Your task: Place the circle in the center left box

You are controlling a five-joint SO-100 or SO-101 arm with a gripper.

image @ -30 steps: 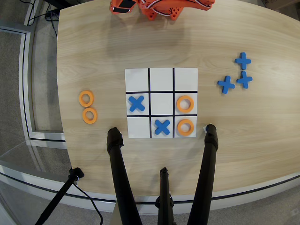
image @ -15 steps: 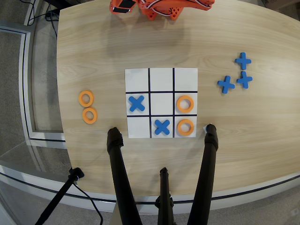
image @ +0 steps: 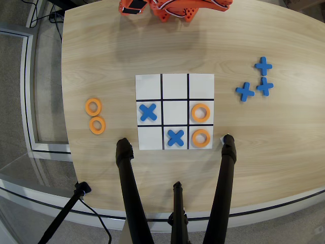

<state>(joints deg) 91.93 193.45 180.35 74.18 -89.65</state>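
An orange circle (image: 200,113) lies flat in the center right box (image: 200,101), the middle-row cell at the right end of the white 3x3 grid (image: 174,84) in the overhead view. A second orange ring (image: 200,138) fills the cell just below it. Blue crosses sit in the middle-row left cell (image: 148,112) and the bottom-row middle cell (image: 175,138). The orange arm (image: 175,9) is folded at the table's far edge, well away from the grid. Its gripper (image: 133,7) is cut off by the picture's top, so how the jaws stand is hidden.
Two spare orange rings (image: 93,107) (image: 97,125) rest on the wooden table (image: 111,56) left of the grid. Three blue crosses (image: 263,65) (image: 245,91) (image: 264,86) lie to its right. Black tripod legs (image: 127,178) (image: 225,173) rise from the near edge.
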